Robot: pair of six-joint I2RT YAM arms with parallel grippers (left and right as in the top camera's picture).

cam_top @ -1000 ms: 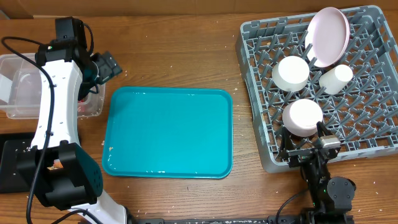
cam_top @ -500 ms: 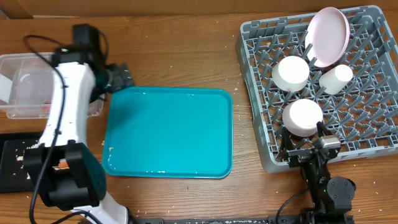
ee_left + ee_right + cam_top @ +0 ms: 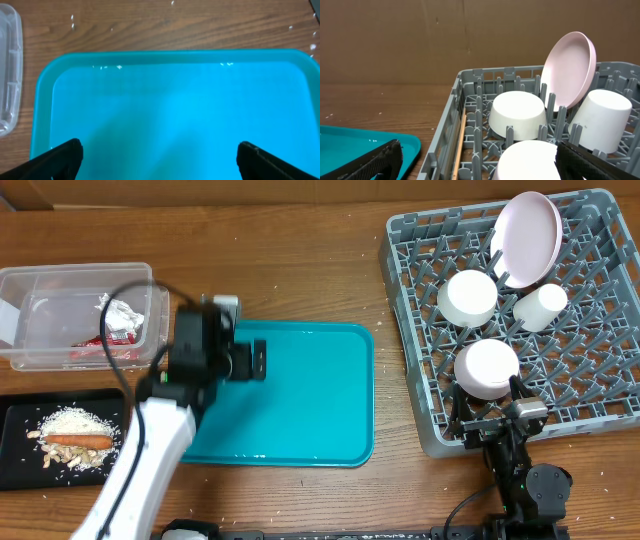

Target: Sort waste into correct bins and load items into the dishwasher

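Teal tray (image 3: 175, 110) lies under my left fingers (image 3: 60, 159), spread and empty; the wrapper (image 3: 95, 340) sits in the tub (image 3: 60, 272), off to their left. My right fingers (image 3: 375, 161) stand open beside a bowl (image 3: 487, 368) in the rack (image 3: 600, 420).

Overhead: straight down. Left wrist: close above the flat teal plastic tray (image 3: 175, 115). Right wrist: low at 5 o'clock, facing 12 across the grey plastic rack (image 3: 485, 75).

Narrow tabletop (image 3: 388, 380) gap between teal tray (image 3: 310, 400) and rack (image 3: 408, 330).
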